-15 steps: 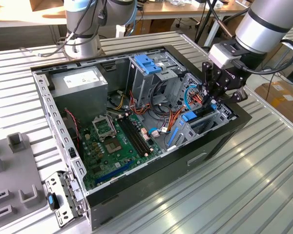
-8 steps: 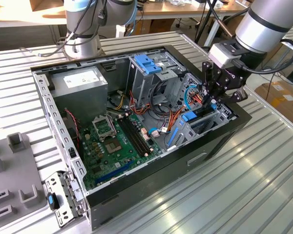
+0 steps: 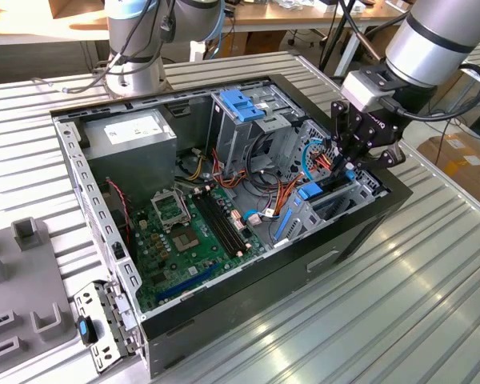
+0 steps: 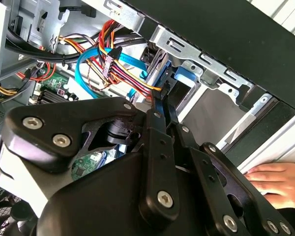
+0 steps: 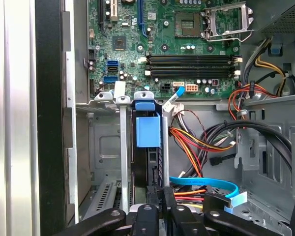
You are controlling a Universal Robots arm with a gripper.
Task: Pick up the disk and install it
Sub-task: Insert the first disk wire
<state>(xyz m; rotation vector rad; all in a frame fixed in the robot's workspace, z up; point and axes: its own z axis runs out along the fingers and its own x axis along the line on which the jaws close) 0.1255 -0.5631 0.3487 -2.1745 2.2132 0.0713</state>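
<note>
The disk [image 5: 147, 130] stands on edge in a slot of the metal drive bay [image 5: 105, 162] at the corner of the open computer case [image 3: 224, 200], its blue bracket facing out. In the exterior view the blue bracket of the disk [image 3: 310, 192] shows just below my gripper [image 3: 348, 164], on the exterior view's right. In both wrist views the gripper's black fingers are shut together, with the gripper [image 5: 165, 196] at the disk's near end. In the second wrist view the gripper [image 4: 161, 98] points at the disk [image 4: 183, 78]. I cannot tell whether they pinch any part of it.
Orange, red and blue cables [image 5: 201, 142] hang close beside the bay. A blue-topped drive cage [image 3: 244, 104], a grey power supply [image 3: 132, 136] and the motherboard [image 3: 188, 232] lie inside the case. A person's hand [image 4: 275, 179] rests outside the case wall. Another arm's base [image 3: 136, 48] stands behind.
</note>
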